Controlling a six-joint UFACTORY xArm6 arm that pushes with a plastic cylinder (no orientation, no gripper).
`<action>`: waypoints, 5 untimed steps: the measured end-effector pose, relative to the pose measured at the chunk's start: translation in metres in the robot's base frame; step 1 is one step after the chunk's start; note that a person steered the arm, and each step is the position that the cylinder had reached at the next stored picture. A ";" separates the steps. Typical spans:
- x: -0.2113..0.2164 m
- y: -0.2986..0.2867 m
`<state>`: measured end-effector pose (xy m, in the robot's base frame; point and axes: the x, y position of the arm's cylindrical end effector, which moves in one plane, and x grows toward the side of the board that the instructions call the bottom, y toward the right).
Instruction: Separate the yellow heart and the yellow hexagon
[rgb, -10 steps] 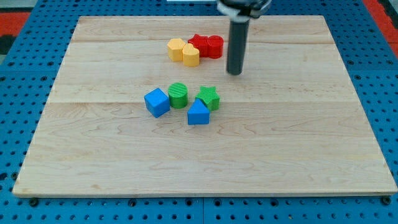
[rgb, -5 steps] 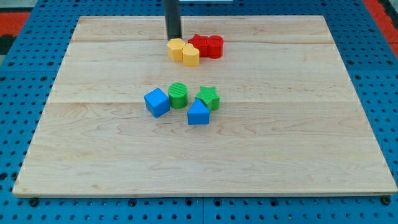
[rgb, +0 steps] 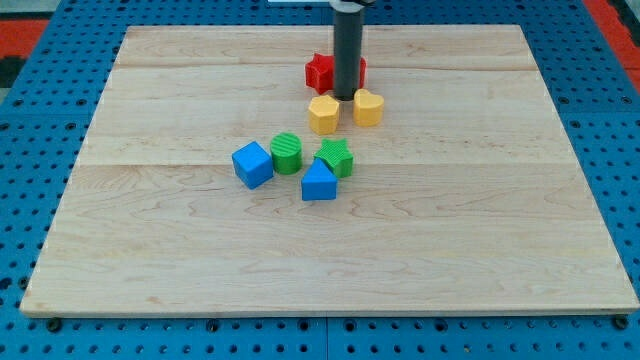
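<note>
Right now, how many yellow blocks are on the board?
2. The yellow hexagon sits left of my tip; the yellow heart sits right of it. None seems hidden.

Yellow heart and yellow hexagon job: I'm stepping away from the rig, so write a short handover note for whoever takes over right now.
Tool: my tip rests on the wooden board, just above the gap between the two yellow blocks, with the red blocks behind the rod.
Blocks: the yellow hexagon block lies at the view's left of the gap and the yellow heart block at its right.
Done: the two no longer touch; a narrow gap shows.
Left: widen the gap, probably by pushing one block further off.
</note>
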<state>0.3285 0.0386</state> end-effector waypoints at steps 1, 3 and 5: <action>0.009 0.007; 0.020 0.033; 0.044 0.023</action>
<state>0.3729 0.0616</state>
